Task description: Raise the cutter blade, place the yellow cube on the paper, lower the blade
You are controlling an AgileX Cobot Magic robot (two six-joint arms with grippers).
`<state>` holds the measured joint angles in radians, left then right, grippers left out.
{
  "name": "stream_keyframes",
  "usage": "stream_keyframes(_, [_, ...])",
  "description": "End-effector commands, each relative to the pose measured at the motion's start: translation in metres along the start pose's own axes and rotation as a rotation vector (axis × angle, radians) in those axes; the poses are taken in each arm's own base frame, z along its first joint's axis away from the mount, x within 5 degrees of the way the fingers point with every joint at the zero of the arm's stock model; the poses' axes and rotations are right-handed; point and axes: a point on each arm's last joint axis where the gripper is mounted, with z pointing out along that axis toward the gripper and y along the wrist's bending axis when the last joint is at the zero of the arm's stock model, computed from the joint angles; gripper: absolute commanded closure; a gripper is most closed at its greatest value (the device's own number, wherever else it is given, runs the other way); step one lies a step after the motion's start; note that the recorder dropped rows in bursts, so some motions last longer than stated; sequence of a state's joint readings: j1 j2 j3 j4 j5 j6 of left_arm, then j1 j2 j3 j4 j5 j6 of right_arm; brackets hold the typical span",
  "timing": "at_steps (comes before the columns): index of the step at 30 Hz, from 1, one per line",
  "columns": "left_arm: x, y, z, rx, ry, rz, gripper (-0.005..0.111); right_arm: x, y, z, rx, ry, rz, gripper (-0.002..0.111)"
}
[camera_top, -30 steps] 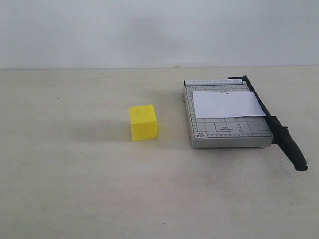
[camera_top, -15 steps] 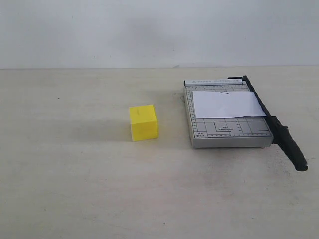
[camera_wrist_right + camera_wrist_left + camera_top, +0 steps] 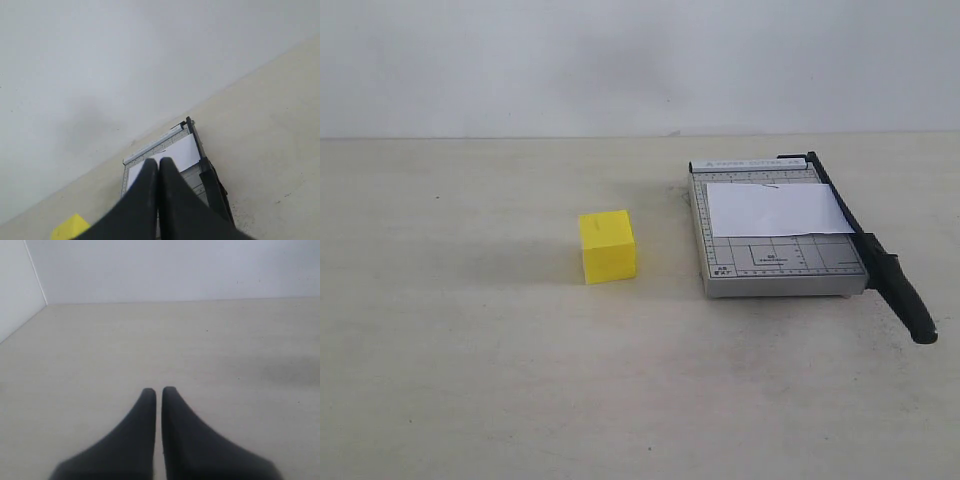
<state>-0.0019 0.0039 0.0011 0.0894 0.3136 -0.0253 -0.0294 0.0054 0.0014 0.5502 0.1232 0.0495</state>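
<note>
The yellow cube (image 3: 608, 246) stands on the table left of the grey gridded trimmer base (image 3: 775, 262). A white paper (image 3: 775, 209) lies across the base's far half. The cutter blade (image 3: 880, 262) lies flat along the base's right edge, its thick black handle sticking out toward the front. Neither gripper shows in the exterior view. In the right wrist view my right gripper (image 3: 158, 162) is shut and empty, with the paper (image 3: 180, 152), the blade (image 3: 212, 187) and a corner of the cube (image 3: 70, 229) beyond it. My left gripper (image 3: 158, 391) is shut over bare table.
A pale wall (image 3: 640, 60) runs along the back of the light table (image 3: 520, 380). In the left wrist view a side wall (image 3: 15, 285) meets the back wall at a corner.
</note>
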Motion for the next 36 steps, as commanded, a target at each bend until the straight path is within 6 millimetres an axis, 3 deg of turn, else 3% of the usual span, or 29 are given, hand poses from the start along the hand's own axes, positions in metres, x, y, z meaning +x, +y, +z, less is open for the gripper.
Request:
stream_keyframes(1, [-0.001,-0.001,0.0,0.009,-0.012,-0.006,0.102,-0.017,0.001,-0.002,-0.019,-0.19,0.046,0.108])
stream_keyframes(3, [-0.001,-0.001,0.0,0.009,-0.012,-0.006,0.102,-0.039,0.006,-0.009,-0.026,-0.401,-0.063,0.108])
stream_keyframes(4, [-0.001,-0.001,0.0,0.009,-0.012,-0.006,0.102,-0.049,0.014,-0.009,-0.016,-0.411,-0.2,0.108])
stream_keyframes(6, [-0.001,-0.001,0.0,0.009,-0.012,-0.006,0.102,-0.053,0.024,0.005,0.022,-0.22,-0.411,0.108])
stream_keyframes(8, [-0.001,-0.001,0.0,0.009,-0.012,-0.006,0.102,-0.041,0.02,0.031,0.073,0.056,-0.492,0.108])
stream_keyframes(13, [-0.001,-0.001,0.0,0.009,-0.012,-0.006,0.102,-0.045,0.015,0.088,0.174,0.26,-0.497,0.108])
stream_keyframes(15, [-0.001,-0.001,0.0,0.009,-0.012,-0.006,0.102,-0.041,0.018,0.106,0.161,0.429,-0.512,0.105])
stream_keyframes(17, [-0.001,-0.001,0.0,0.009,-0.012,-0.006,0.102,-0.036,0.023,0.124,0.13,0.651,-0.508,0.091])
stream_keyframes(19, [-0.001,-0.001,0.0,0.009,-0.012,-0.006,0.102,-0.032,0.025,0.141,0.114,0.807,-0.468,0.069])
stream_keyframes(22, [-0.001,-0.001,0.0,0.009,-0.012,-0.006,0.102,-0.032,0.025,0.165,0.131,0.856,-0.43,0.043])
stream_keyframes(26, [-0.001,-0.001,0.0,0.009,-0.012,-0.006,0.102,-0.025,0.018,0.186,0.165,0.897,-0.395,0.041])
stream_keyframes(31, [-0.001,-0.001,0.0,0.009,-0.012,-0.006,0.102,-0.003,0.003,0.195,0.195,1.013,-0.37,0.041])
stream_keyframes(36, [-0.001,-0.001,0.0,0.009,-0.012,-0.006,0.102,0.01,-0.009,0.206,0.216,1.022,-0.4,0.041])
